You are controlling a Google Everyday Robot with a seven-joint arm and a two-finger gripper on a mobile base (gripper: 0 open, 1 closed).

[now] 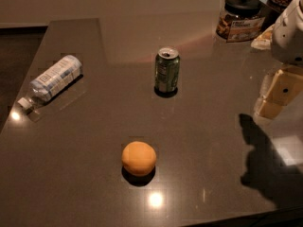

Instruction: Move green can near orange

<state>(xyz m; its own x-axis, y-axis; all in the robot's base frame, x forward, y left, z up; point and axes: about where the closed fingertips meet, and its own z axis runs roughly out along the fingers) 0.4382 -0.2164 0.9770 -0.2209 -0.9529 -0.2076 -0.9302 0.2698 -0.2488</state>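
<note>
Green can point(167, 71) stands upright on the table point(213, 141), well left of the jaws, which hang over the table at the right of the view; whether they are released or clenched I cannot tell. The orange point(138, 158) lies well apart from the can, left of the jaws and nearer the camera. By my judgement, the whole move remains.

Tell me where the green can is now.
In the camera view the green can stands upright centrally, behind the orange and right of the lying water bottle; the gripper is at the right edge.
</note>
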